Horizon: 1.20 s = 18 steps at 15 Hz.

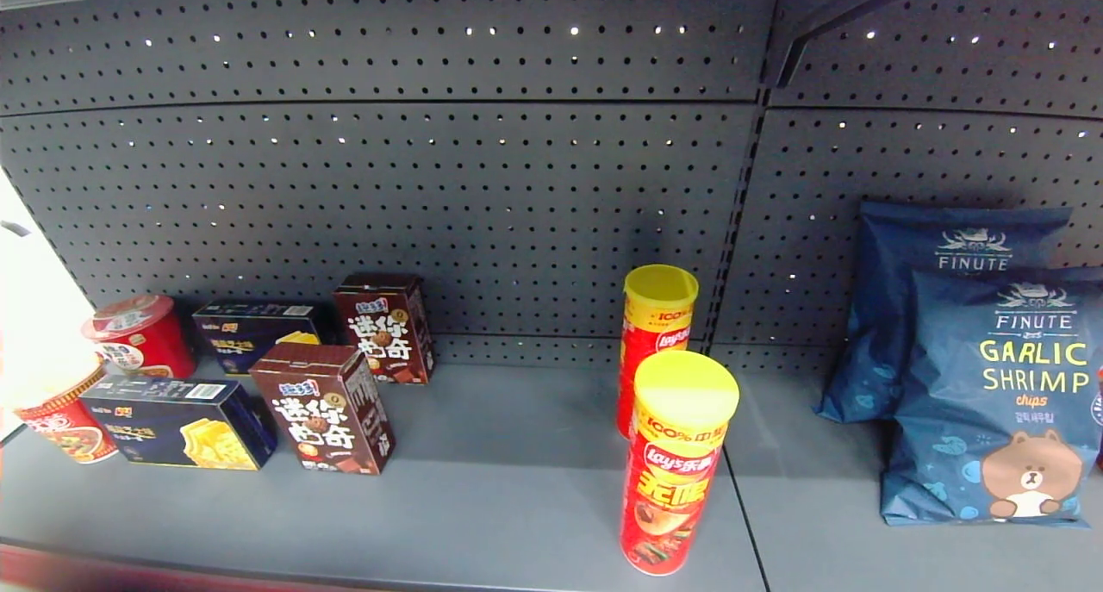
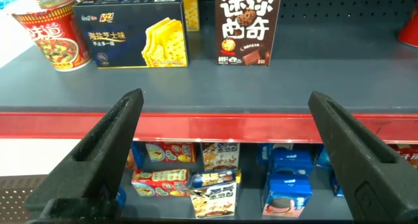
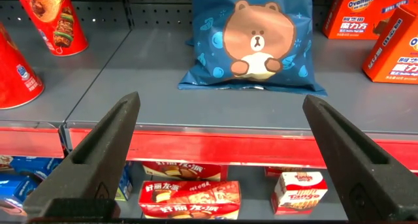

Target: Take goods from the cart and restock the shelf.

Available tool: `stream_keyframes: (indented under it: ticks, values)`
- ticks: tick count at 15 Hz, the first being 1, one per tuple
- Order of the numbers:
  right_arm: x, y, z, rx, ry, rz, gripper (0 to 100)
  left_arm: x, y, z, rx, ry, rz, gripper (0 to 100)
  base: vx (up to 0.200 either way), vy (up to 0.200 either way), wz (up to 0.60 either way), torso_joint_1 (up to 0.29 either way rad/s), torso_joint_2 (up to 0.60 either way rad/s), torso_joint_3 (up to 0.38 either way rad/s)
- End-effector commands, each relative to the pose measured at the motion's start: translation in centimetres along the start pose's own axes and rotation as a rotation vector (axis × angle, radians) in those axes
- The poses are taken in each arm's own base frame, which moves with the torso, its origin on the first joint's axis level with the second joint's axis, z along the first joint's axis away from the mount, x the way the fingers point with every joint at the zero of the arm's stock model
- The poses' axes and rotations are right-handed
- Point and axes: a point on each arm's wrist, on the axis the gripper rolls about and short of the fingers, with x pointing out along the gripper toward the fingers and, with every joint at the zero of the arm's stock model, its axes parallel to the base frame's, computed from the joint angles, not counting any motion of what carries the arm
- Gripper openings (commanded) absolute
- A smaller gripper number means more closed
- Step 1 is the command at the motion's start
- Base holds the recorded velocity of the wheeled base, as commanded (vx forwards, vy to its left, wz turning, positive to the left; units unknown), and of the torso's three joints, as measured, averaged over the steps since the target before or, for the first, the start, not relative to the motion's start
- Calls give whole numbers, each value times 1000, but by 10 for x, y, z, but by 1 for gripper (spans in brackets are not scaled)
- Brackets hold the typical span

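two cans (image 1: 680, 463) (red), two blue bags (image 1: 991, 402)

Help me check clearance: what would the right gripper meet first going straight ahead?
Probably the blue bear chip bag on the shelf; the open right gripper might clip the red front edge, depth unclear.

Matt perforated metal shelf (image 1: 517, 489), glossy cardboard boxes (image 1: 327, 411), shiny plastic chip bags (image 1: 1000, 402).

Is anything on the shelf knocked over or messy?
Nothing is knocked over or spilled. The two chip cans stand upright and the blue chip bags lean against the back panel. Only the lower shelf looks a bit untidy: some small boxes there lie tilted at different angles.
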Motion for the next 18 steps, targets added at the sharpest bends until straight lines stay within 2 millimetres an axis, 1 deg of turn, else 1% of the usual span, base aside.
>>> stream_keyframes:
  ticks: [1, 8, 11, 15, 16, 18]
  values:
    - [0, 0, 0, 0, 3, 0, 100, 0, 0, 0, 0, -1, 0, 100, 0, 0, 0, 0, 0, 0]
    - [0, 0, 0, 0, 3, 0, 100, 0, 0, 0, 3, -1, -6, 100, 0, 0, 0, 0, 0, 0]
    - [0, 0, 0, 0, 3, 1, 100, 0, 0, 0, 6, -1, -14, 100, -200, 0, 0, 10, 2, 2]
    - [0, 0, 0, 0, 1, 4, 100, 0, 0, 0, 2, -1, -12, 100, 0, 0, 0, 0, 0, 0]
    - [0, 0, 0, 0, 1, 4, 100, 0, 0, 0, 2, -1, -12, 100, 0, 0, -600, 2, 12, 7]
    - [0, 0, 0, 0, 1, 4, 100, 0, 0, 0, 2, -1, -12, 100, 0, 0, 0, 0, 0, 0]
